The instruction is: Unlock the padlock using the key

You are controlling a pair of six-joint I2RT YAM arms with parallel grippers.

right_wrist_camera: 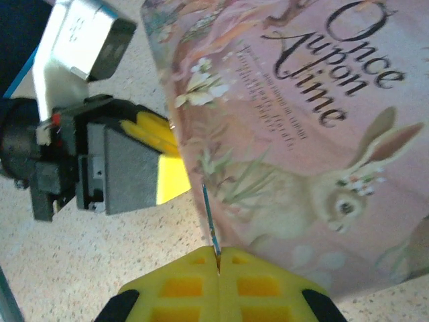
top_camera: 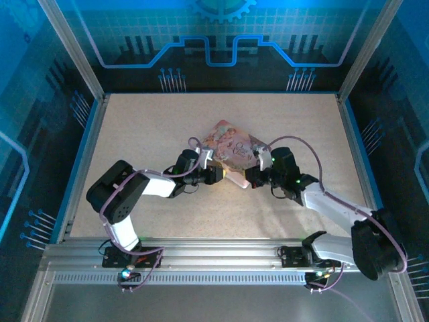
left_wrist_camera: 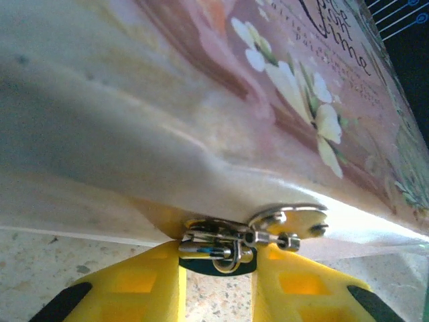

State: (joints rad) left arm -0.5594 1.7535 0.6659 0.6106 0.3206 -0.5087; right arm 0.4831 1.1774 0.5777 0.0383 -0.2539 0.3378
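Meanwhile, at the middle of the bench, two robot arms meet over a pink "Once Upon a Time" storybook tin, one from each side. The padlock, small and dark-bodied with bright metal fittings, appears to hang from the round hasp plate at the tin's lower edge, close above the bench.

The left hand has the lock between its yellow fingers, one on each flank and right up against it. Whether they press it firmly cannot be told. The placing looks meant to steady the lock so it does not swing when the key arrives.

The right hand is pressed together on the key, a thin pale sliver seen edge-on that juts past the fingertips along the tin's side wall. Because it is gripped at its head end, the blade is free to enter the keyhole.

In the right wrist view the left hand's grey body sits just beside the key, so key and lock are near but apart. The key is judged not yet inserted. The next move calls for fine alignment with a keyhole that cannot be made out.
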